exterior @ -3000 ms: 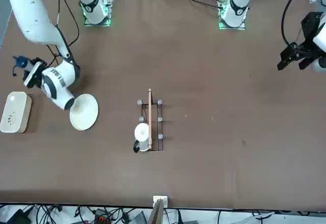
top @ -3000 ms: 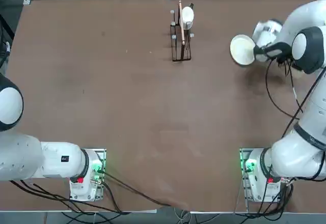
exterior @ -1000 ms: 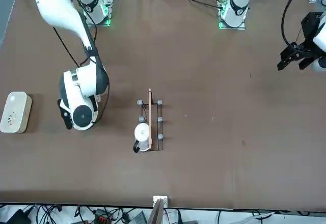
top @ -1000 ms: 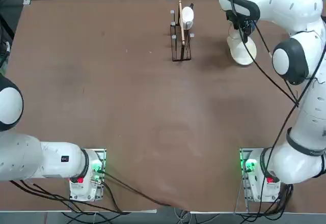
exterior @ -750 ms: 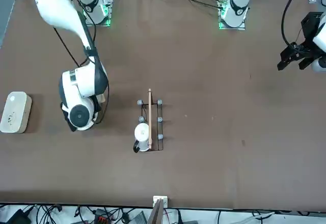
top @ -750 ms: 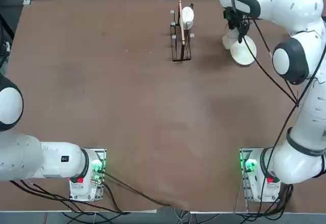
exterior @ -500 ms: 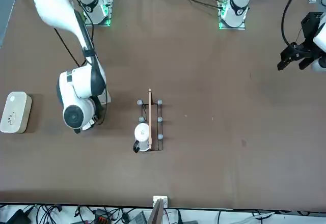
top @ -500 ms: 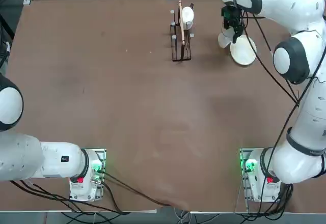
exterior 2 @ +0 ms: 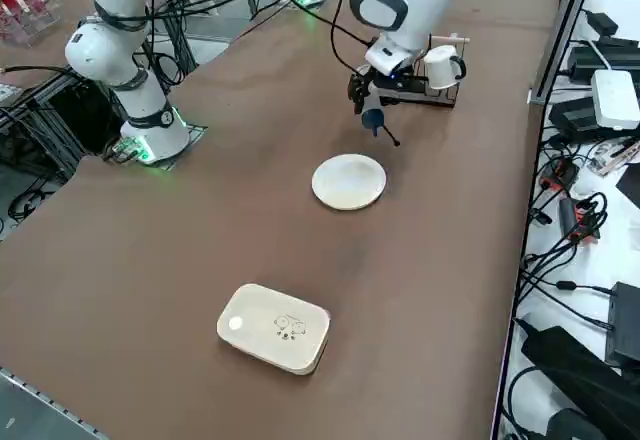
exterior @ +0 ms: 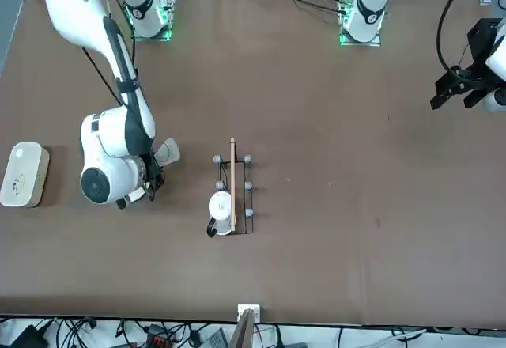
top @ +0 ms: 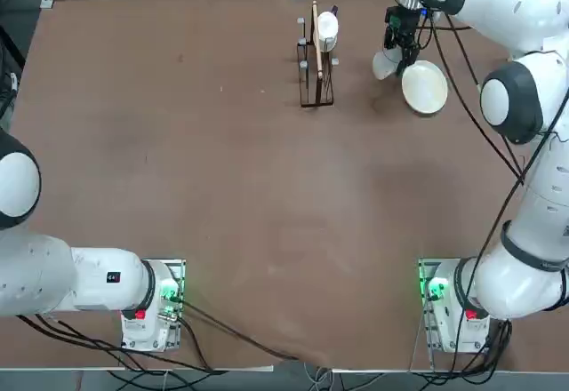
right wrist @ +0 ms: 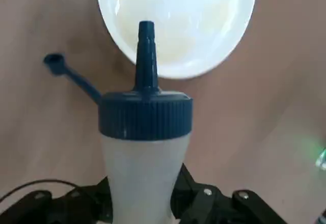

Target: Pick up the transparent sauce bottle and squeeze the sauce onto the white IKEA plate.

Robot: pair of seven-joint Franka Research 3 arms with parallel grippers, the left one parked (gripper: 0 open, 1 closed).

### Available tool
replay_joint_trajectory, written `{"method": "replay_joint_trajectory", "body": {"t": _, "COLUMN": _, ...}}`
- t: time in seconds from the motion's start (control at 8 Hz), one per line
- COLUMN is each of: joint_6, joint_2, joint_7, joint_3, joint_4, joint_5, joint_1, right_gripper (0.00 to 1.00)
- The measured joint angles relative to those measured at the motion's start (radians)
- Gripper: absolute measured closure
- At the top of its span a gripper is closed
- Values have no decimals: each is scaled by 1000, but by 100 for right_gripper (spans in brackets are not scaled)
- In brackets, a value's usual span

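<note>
The pick-up part of the task looked complete: the right gripper (right wrist: pixel 140 203) had its jaws clamped on the lower body of the transparent sauce bottle (right wrist: pixel 145 147), which was off the tabletop (top: pixel 222 187) and carried in the air near the plate. The wrist view showed the blue cap and its nozzle pointing away from the jaws toward the white IKEA plate (right wrist: pixel 178 25), with the little tethered stopper dangling loose to one side, so the nozzle appeared to be uncapped. In the side view the bottle hung cap-down beneath the gripper (exterior 2: pixel 375 100), between the wire rack (exterior 2: pixel 440 80) and the plate (exterior 2: pixel 348 181), clearly short of the plate and not over it. From overhead the whitish bottle body (top: pixel 386 62) sat just beside the plate's rim (top: pixel 425 87), on the rack's side. The plate's surface showed faint yellowish patches in the wrist view, like sauce. The white rounded container (exterior 2: pixel 274 327) lay well apart, uninvolved.
</note>
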Motion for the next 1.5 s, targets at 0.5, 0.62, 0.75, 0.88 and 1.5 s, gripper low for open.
{"method": "replay_joint_trajectory", "body": {"t": 0.5, "joint_6": 15, "joint_2": 11, "joint_7": -22, "joint_3": 0, "joint_4": -60, "joint_5": 100, "joint_1": -42, "right_gripper": 64}}
{"method": "replay_joint_trajectory", "body": {"t": 0.62, "joint_6": 15, "joint_2": 13, "joint_7": -45, "joint_3": 0, "joint_4": -73, "joint_5": 125, "joint_1": -58, "right_gripper": 64}}
{"method": "replay_joint_trajectory", "body": {"t": 0.75, "joint_6": 16, "joint_2": 13, "joint_7": -63, "joint_3": 0, "joint_4": -84, "joint_5": 137, "joint_1": -71, "right_gripper": 64}}
{"method": "replay_joint_trajectory", "body": {"t": 0.88, "joint_6": 19, "joint_2": 13, "joint_7": -78, "joint_3": 0, "joint_4": -91, "joint_5": 147, "joint_1": -80, "right_gripper": 64}}
{"method": "replay_joint_trajectory", "body": {"t": 1.5, "joint_6": 52, "joint_2": 13, "joint_7": -223, "joint_3": -1, "joint_4": -95, "joint_5": 243, "joint_1": -143, "right_gripper": 64}}
